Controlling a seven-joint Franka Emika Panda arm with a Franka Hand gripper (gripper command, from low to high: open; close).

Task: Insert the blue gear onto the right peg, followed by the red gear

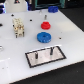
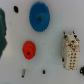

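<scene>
The blue gear [image 1: 44,36] lies flat on the white table, just beyond the grey plate [image 1: 56,59]; in the wrist view the blue gear [image 2: 39,16] is seen from above. The smaller red gear [image 1: 45,24] sits behind it, apart from it, and the red gear [image 2: 29,49] also shows in the wrist view. Two thin dark pegs stand on the plate; the right peg [image 1: 51,50] is bare. A white blurred part of the arm [image 1: 20,4] stands at the exterior view's upper edge, behind the table's far edge. Its fingers cannot be made out in the exterior view, but one green finger pad shows at the wrist view's left edge.
A beige blocky part [image 1: 19,27] stands on the exterior view's left, also seen as the beige part [image 2: 70,47]. A small dark-blue piece [image 1: 52,8] lies at the back. The left peg [image 1: 39,54] shares the plate. A dark green shape [image 2: 2,30] borders the wrist view.
</scene>
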